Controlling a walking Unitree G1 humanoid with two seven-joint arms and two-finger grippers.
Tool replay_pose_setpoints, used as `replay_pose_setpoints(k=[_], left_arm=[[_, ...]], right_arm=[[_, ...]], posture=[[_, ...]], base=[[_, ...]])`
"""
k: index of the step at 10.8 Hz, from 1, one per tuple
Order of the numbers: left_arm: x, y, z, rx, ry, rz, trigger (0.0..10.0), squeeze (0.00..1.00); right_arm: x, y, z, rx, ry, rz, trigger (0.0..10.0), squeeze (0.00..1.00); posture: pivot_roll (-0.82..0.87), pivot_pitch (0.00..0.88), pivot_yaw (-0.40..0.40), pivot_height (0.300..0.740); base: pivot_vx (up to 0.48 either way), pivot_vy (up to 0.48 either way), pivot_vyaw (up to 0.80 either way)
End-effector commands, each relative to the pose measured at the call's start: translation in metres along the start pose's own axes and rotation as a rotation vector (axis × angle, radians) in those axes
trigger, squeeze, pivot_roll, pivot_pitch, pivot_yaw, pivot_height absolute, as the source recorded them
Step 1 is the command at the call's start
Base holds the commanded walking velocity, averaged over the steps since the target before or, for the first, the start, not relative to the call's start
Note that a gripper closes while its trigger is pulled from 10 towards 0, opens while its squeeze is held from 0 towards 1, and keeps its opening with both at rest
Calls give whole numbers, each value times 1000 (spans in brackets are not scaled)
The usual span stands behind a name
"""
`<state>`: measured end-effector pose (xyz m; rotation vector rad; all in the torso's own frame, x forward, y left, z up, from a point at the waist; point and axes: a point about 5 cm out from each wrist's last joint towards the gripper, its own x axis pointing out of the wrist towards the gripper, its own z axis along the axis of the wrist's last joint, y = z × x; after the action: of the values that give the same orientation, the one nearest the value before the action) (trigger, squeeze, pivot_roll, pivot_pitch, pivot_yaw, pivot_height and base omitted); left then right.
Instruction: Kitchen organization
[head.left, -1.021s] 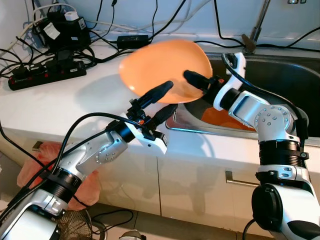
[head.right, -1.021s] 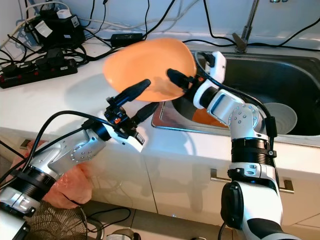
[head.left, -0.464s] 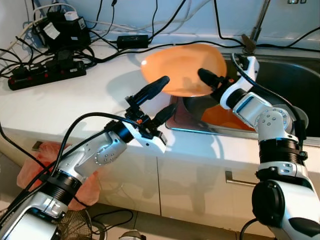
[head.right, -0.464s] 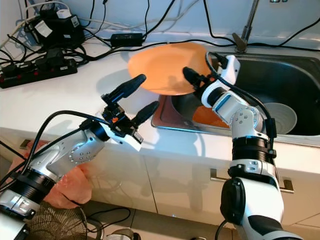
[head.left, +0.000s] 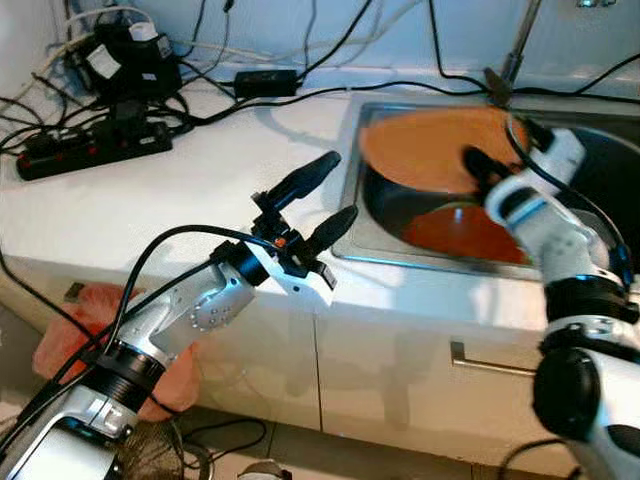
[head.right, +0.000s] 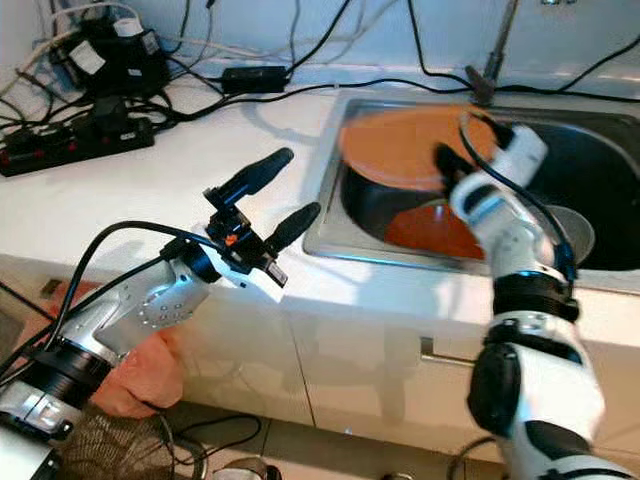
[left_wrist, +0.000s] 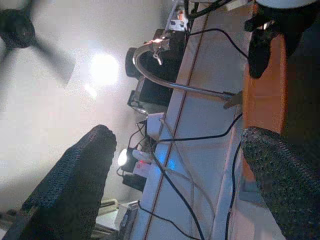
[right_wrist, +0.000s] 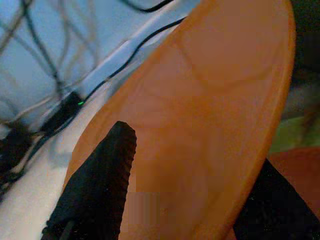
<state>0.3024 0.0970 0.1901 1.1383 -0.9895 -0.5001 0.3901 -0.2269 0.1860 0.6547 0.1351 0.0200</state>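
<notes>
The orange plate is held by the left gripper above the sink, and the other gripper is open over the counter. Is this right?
Not quite. The right gripper holds the orange plate above the sink, as the left eye view shows. The left gripper is the open one over the counter.

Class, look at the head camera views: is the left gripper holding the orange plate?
No: the left gripper is open and empty above the counter, while the right gripper holds the orange plate over the sink.

Before you, white bench (head.left: 150, 190) with inset steel sink (head.left: 590, 150), black power strip (head.left: 95, 150), adapters and tangled cables (head.left: 130, 60) on its far left corner.
</notes>
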Motion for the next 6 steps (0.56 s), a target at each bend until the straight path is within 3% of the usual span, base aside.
replay_pose_setpoints(k=[1,3,5,6], left_arm=[[-2,2,-2,-4,14,1,10000,1000],[-2,2,-3,-7,19,-2,10000,1000],[-2,2,-3,-9,20,-8,10000,1000],[-2,1,-3,-17,19,-14,10000,1000]], right_arm=[[1,1,12,-15,-60,-5,10000,0],[-2,-22,9,-62,-59,-103,10000,0],[-8,-48,-3,-166,9,-216,10000,0],[-10,-53,-9,-209,44,-234,10000,0]], posture=[[200,33,30,740],[200,33,32,740],[200,33,32,740],[202,32,35,740]], base=[[0,0,0],[0,0,0],[0,0,0],[0,0,0]])
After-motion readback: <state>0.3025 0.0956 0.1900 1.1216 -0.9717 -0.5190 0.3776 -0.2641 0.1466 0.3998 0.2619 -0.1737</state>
